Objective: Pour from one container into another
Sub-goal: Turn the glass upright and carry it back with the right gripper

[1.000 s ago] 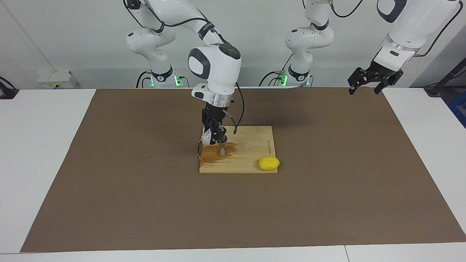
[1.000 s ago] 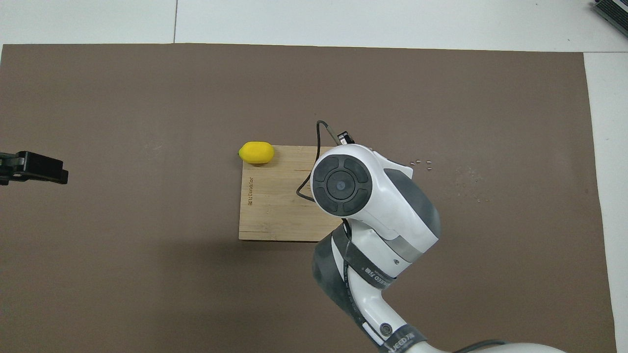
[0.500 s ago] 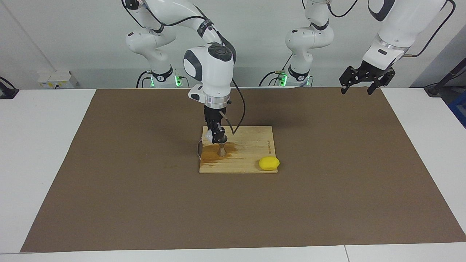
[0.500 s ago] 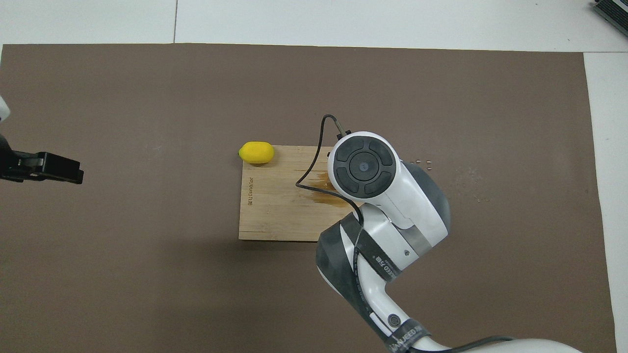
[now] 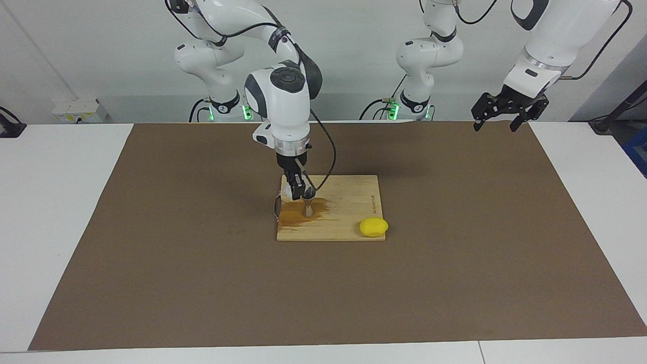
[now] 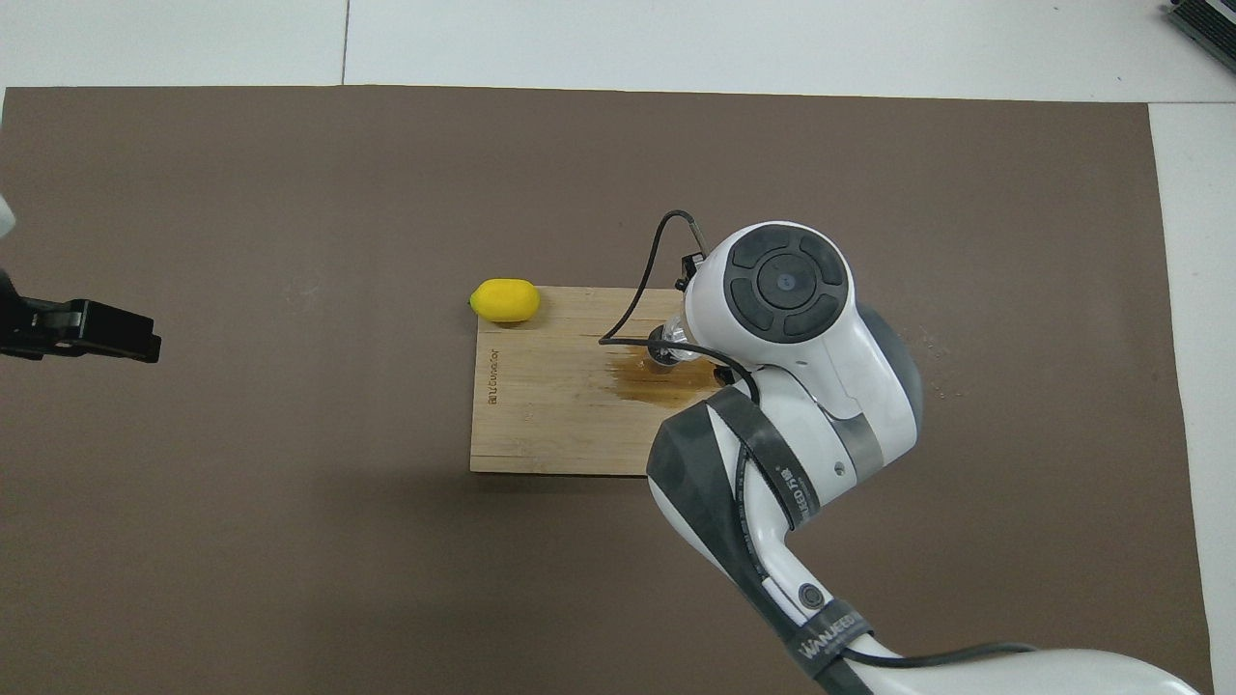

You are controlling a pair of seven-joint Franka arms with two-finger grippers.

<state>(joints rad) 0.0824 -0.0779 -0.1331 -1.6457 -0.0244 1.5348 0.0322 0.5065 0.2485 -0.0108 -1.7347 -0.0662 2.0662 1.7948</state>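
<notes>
My right gripper (image 5: 298, 191) is shut on the small clear ribbed glass cup (image 5: 288, 191) and holds it tilted just above the silvery hourglass jigger (image 5: 307, 208). The jigger stands upright on the wooden cutting board (image 5: 349, 199), in a brown wet stain (image 5: 295, 216). In the overhead view the right arm's wrist covers most of this; only a bit of the cup (image 6: 676, 336) and the jigger's mouth (image 6: 663, 357) show beside the stain (image 6: 666, 384). My left gripper (image 5: 505, 112) hangs open and empty over the mat's edge at the left arm's end, where that arm waits (image 6: 82, 329).
A yellow lemon (image 5: 373, 226) lies at the board's corner farthest from the robots, toward the left arm's end (image 6: 504, 300). A dark loop (image 5: 276, 206) sits at the board's edge toward the right arm's end. The brown mat (image 5: 455, 263) covers the table.
The right arm's wrist has swung toward the right arm's end, turning the hand while the cup stays over the jigger. The stain now shows from overhead. The left gripper shifted slightly, then held.
</notes>
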